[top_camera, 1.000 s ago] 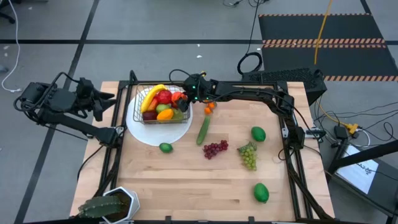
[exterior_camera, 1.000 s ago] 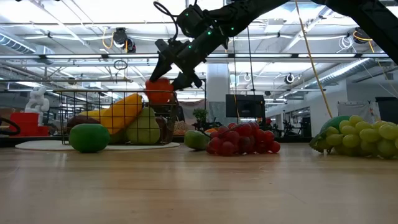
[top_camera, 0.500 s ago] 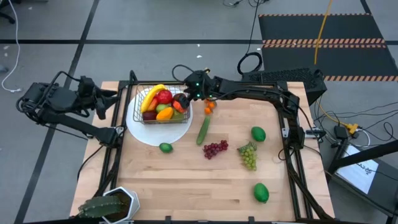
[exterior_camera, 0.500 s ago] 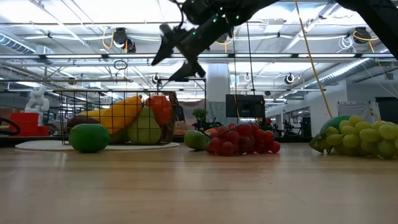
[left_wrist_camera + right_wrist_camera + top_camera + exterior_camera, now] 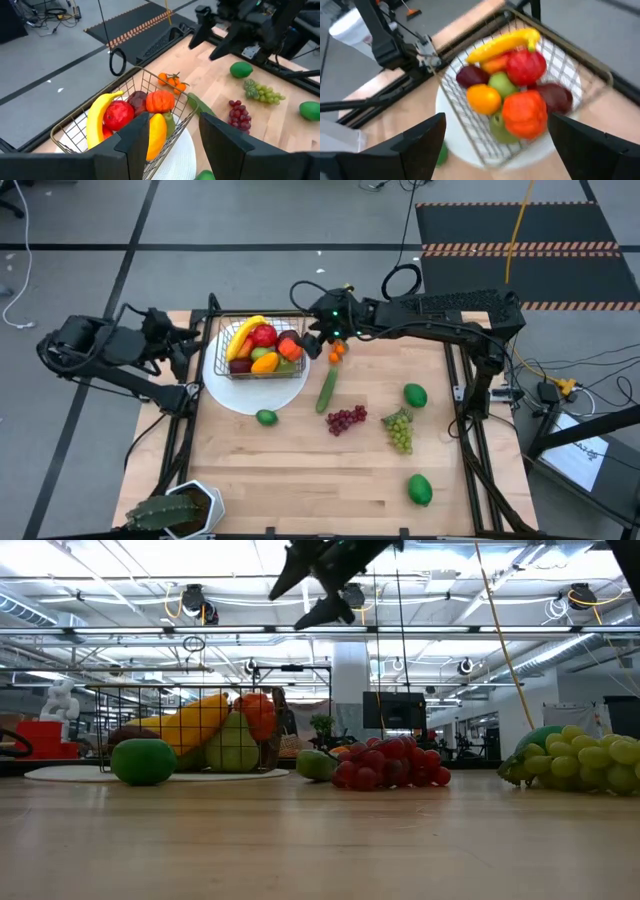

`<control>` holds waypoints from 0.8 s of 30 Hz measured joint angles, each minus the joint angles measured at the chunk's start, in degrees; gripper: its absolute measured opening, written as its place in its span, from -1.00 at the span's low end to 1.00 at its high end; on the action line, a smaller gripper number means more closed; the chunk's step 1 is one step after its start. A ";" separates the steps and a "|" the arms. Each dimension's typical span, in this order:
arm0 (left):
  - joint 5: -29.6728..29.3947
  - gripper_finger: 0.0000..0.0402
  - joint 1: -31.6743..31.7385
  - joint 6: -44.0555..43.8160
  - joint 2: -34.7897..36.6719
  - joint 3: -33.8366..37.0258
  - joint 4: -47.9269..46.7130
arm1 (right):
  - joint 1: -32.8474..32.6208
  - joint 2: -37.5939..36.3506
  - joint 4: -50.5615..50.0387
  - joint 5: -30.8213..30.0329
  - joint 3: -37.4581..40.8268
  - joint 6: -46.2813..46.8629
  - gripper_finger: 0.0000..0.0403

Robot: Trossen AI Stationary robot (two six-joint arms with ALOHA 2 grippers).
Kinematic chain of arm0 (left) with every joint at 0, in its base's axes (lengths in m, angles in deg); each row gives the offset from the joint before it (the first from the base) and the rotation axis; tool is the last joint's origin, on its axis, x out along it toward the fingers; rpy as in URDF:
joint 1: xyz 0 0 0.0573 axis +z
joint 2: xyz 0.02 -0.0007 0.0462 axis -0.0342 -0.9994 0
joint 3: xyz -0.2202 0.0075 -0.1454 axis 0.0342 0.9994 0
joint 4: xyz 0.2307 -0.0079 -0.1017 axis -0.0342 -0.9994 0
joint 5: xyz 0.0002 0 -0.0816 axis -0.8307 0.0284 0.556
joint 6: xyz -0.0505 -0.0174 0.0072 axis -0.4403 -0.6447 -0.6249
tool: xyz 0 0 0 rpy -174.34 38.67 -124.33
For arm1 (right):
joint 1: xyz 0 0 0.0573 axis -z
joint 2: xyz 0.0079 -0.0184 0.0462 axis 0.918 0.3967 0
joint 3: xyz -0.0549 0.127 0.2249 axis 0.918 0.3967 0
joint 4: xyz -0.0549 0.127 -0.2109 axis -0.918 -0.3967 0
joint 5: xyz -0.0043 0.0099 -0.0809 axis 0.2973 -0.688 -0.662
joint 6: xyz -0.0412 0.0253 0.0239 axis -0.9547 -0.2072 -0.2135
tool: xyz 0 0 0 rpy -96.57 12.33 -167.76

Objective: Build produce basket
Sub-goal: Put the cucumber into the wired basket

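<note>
Right gripper [image 5: 313,338] released and empty, lifted clear since a second ago, orange pepper [image 5: 290,346] now resting in wire basket [image 5: 222,345] (on the white plate [image 5: 250,395]), left gripper [image 5: 182,342] parted, empty, beside the table's edge

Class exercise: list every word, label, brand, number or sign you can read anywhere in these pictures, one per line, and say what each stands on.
None: no readable text appears in any view.
The basket, its produce and the white plate carry no label.
The orange-striped floor mat shows hazard stripes only, no words.
The dark screen in the room behind shows nothing readable.
</note>
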 joint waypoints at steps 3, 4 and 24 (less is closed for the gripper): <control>0.00 -0.14 0.00 0.08 -0.64 0.00 0.02 | -0.21 -1.80 -3.36 0.11 -0.02 2.88 0.69; -0.01 -0.14 -0.02 0.04 -0.93 0.00 0.07 | -0.36 -2.32 -4.99 0.11 -0.02 3.34 0.69; 2.89 -0.14 -0.02 0.44 -16.38 0.00 2.91 | 2.64 -15.03 -18.60 -7.52 5.74 -9.18 0.69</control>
